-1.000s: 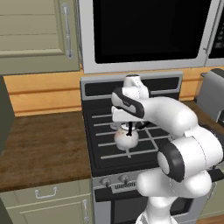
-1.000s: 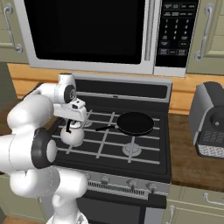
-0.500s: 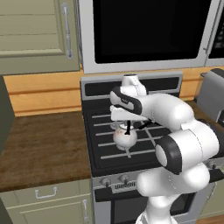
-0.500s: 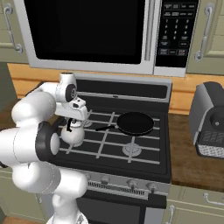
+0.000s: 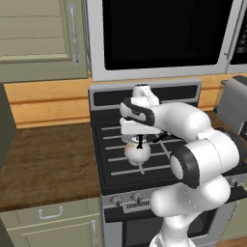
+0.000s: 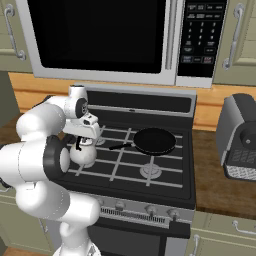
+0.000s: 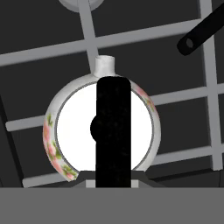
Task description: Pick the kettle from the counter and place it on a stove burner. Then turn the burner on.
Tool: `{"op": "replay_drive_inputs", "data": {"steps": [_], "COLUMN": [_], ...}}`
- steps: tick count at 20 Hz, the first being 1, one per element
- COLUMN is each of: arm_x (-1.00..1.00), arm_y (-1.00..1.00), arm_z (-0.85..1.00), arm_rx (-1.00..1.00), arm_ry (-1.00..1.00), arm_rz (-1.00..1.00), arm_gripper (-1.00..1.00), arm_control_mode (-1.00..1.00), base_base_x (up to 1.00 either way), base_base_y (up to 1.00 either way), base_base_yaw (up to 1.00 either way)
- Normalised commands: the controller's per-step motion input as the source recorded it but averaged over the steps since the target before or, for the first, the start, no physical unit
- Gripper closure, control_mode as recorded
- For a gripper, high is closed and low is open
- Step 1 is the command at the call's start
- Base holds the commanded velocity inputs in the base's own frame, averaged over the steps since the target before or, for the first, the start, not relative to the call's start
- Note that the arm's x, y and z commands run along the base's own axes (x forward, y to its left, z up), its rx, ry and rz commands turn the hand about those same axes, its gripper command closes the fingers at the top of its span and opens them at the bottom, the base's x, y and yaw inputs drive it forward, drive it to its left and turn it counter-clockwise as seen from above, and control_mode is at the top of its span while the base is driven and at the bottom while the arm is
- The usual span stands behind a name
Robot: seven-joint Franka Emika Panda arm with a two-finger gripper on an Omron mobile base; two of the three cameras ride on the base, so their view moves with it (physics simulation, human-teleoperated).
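Black cooktop with light-grey grate bars (image 5: 154, 164) is my landmark. I see the small round white floral kettle (image 5: 137, 152) over its front-left grates, left of the flat black frying pan (image 6: 154, 141). Gripper (image 5: 140, 140) fingers are clamped on its thin black handle.

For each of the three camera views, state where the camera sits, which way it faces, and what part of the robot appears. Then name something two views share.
Left base view: behind the arm's left, facing the black stove top; white arm at lower right.
Right base view: behind its right, same stove; arm at lower left, flat black frying pan beyond.
Hand view: on the hand, looking down the thin black handle.
Shared: small round white kettle, held by the gripper.
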Motion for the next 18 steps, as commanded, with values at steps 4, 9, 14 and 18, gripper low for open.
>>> {"op": "replay_drive_inputs", "data": {"steps": [4, 9, 14, 18], "arm_x": [-0.02, 0.0, 0.0, 0.0], "arm_y": [0.0, 0.0, 0.0, 0.0], "arm_z": [0.0, 0.0, 0.0, 0.0], "arm_rx": [0.0, 0.0, 0.0, 0.0], "arm_ry": [0.0, 0.0, 0.0, 0.0], "arm_rz": [-0.01, -0.01, 0.0, 0.0], "arm_gripper": [1.0, 1.0, -1.0, -1.0], "arm_control_mode": [-1.0, -1.0, -1.0, -1.0], "base_base_x": [0.0, 0.0, 0.0, 0.0], "base_base_y": [0.0, 0.0, 0.0, 0.0], "base_base_yaw": [0.0, 0.0, 0.0, 0.0]}}
